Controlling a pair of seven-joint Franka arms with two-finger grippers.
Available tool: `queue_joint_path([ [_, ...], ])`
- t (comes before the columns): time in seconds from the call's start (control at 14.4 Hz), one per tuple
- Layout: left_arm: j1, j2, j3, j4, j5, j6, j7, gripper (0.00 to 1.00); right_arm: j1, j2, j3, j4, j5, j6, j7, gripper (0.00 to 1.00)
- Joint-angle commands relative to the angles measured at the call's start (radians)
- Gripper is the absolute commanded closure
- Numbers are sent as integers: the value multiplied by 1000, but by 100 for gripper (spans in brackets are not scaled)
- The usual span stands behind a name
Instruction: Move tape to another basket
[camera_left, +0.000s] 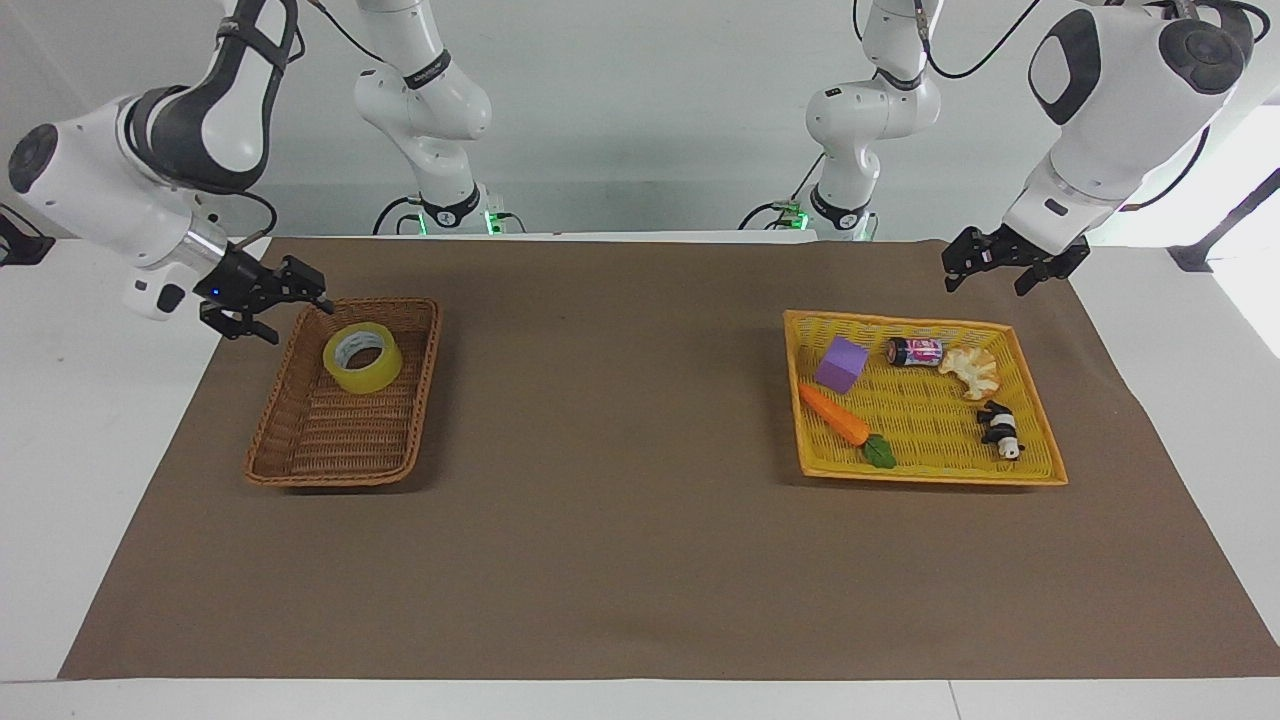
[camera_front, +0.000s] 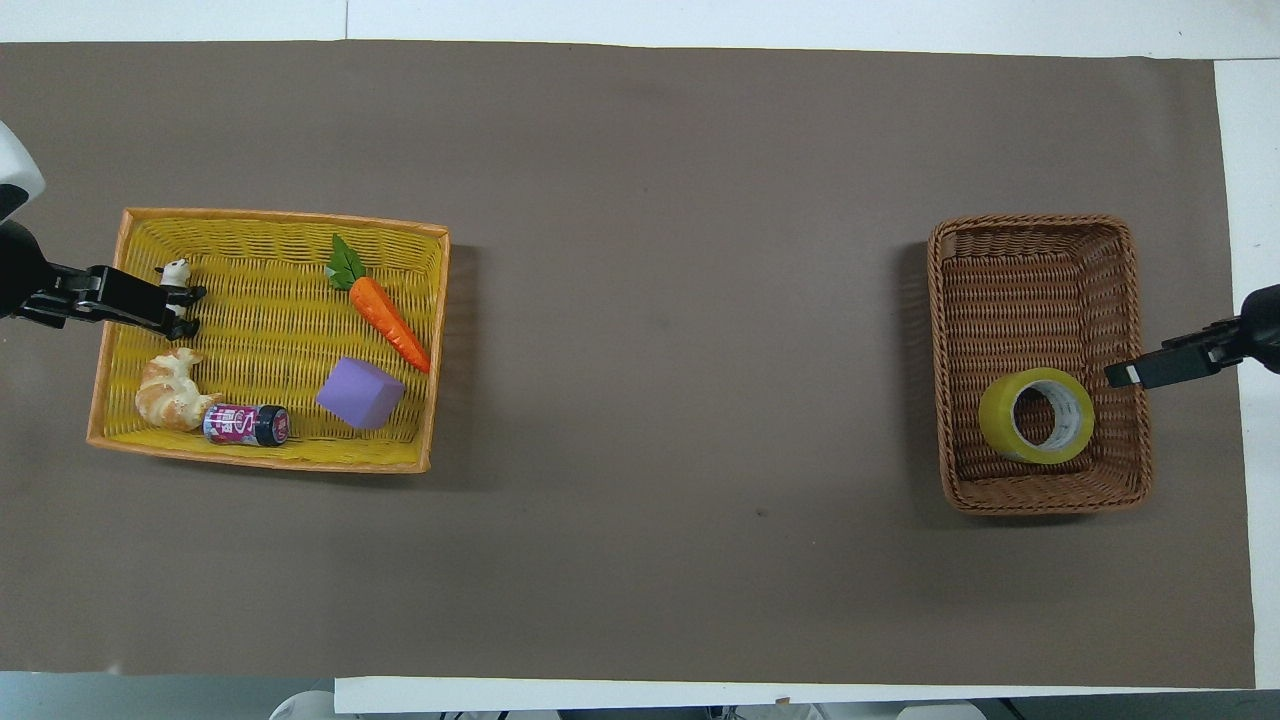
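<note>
The tape (camera_left: 362, 378), a yellow roll with a white core, lies tilted inside the brown wicker basket (camera_left: 330, 475), at the end nearer the robots. From overhead the tape (camera_front: 995, 415) rests free on the weave of the basket (camera_front: 1040, 222). My right gripper (camera_left: 298, 318) is open and empty. It is raised just outside the basket's rim, apart from the roll; overhead, the right gripper (camera_front: 1130, 373) shows one finger over that rim. My left gripper (camera_left: 985, 285) is open and empty in the air by the yellow basket's corner; overhead, the left gripper (camera_front: 180, 310) overlaps the panda.
The yellow woven basket (camera_left: 930, 475) toward the left arm's end holds a purple block (camera_left: 840, 363), a carrot (camera_left: 835, 415), a small can (camera_left: 915, 351), a croissant (camera_left: 970, 368) and a toy panda (camera_left: 1000, 428). A brown mat (camera_left: 620, 500) covers the table between the baskets.
</note>
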Motion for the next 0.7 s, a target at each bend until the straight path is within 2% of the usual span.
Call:
queue_joint_path([
  [0.0, -8, -7, 11, -18, 19, 14, 7, 1, 39, -58, 1, 43, -70, -69, 150, 0],
  [0.28, -25, -7, 13, -14, 19, 13, 2, 1, 52, -61, 4, 194, -173, -200, 303, 0],
  [0.49, -8, -9, 15, -16, 19, 19, 2, 1, 60, -17, 3, 305, -188, -272, 409, 0],
  [0.63, 7, -9, 18, -16, 19, 18, 2, 1, 63, 5, 6, 349, -245, -301, 442, 0],
])
